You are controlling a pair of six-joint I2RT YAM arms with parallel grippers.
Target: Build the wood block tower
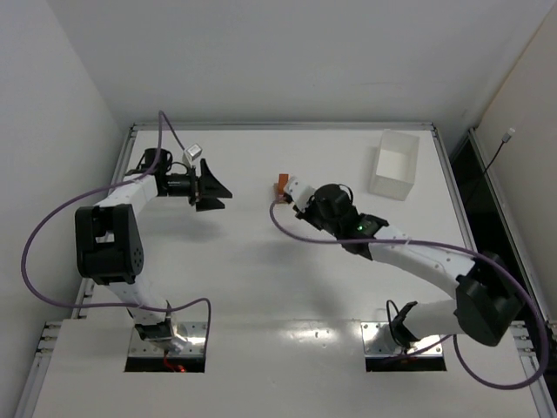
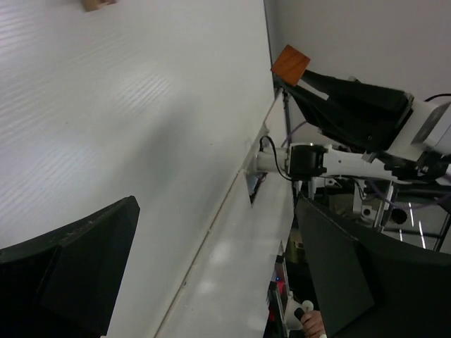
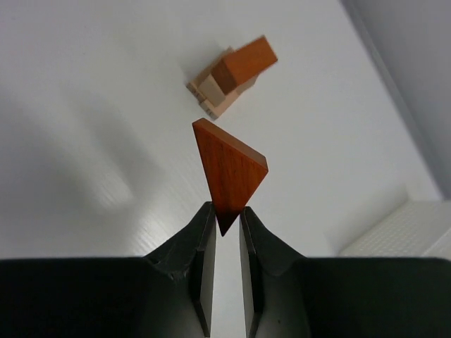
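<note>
The wood block tower (image 3: 229, 76) is standing on the white table (image 3: 84, 105), with a reddish block topping tan ones. Just short of it, the right gripper (image 3: 225, 215) is pinching a reddish triangular wedge (image 3: 229, 165) by its tip. The left gripper (image 1: 216, 187) is hanging spread wide, holding nothing.

**Lots of room in the middle, a tight spot by the tower**

The table (image 1: 261, 296) is bare in the middle and along the near side, so a gripper could pass there. The wood block tower stands between the left gripper (image 1: 221, 187), jaws spread wide, and the right gripper (image 3: 225, 215). The right gripper pinches the red wedge (image 3: 229, 169) close to the wood block tower (image 3: 229, 74), so that side is blocked. The right arm (image 1: 418, 252) lies across the near right. The white tray (image 1: 396, 164) stands far right, well apart from the tower.
</note>
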